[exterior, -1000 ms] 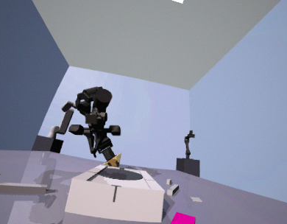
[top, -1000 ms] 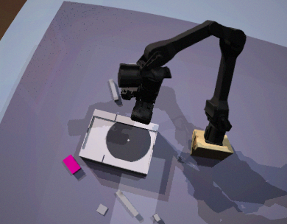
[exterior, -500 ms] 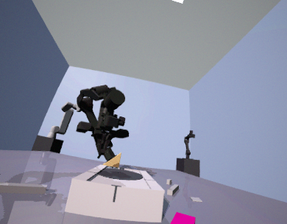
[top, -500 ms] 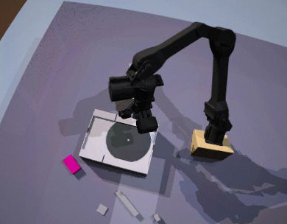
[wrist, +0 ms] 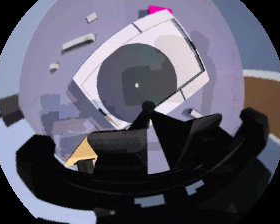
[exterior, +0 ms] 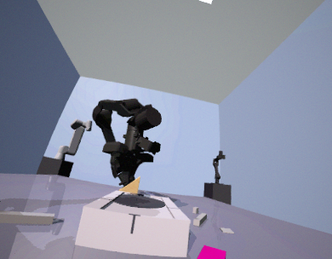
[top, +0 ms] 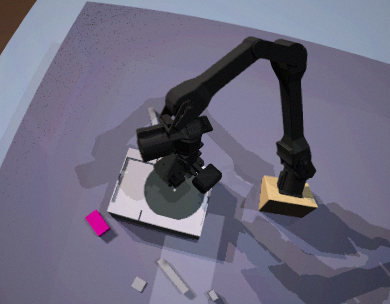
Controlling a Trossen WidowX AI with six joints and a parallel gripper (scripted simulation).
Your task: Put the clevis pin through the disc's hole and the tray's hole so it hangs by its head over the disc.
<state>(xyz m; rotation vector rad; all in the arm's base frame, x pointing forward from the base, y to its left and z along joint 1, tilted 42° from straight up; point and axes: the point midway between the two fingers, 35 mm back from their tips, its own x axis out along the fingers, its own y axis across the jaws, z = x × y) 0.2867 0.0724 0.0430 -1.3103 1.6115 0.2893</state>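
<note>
1. Tray (top: pixel 158 226) (exterior: pixel 100 230) (wrist: pixel 85 70): beneath the gripper, supporting the disc.
2. Disc (top: pixel 178 206) (exterior: pixel 140 202) (wrist: pixel 111 75): flat, towards the tray's 3 o'clock from the top.
3. Gripper (top: pixel 175 183) (exterior: pixel 127 183) (wrist: pixel 147 112): nearly closed, gripping the pin, presumably for insertion.
4. Pin (wrist: pixel 148 106): apparently at the fingertips, towards the hole's (top: pixel 174 190) (wrist: pixel 136 85) 5 o'clock in the wrist view, so probably needed aligning.

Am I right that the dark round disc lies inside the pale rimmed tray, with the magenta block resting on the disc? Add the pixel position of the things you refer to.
Not quite: the magenta rectangular block (top: pixel 97 223) (exterior: pixel 212 253) (wrist: pixel 160 9) lies on the table beside the tray, as the top view shows. The dark round disc (top: pixel 165 205) (exterior: pixel 140 201) (wrist: pixel 116 65) does lie inside the pale rimmed tray (top: pixel 168 226) (exterior: pixel 105 230) (wrist: pixel 93 62).
</note>
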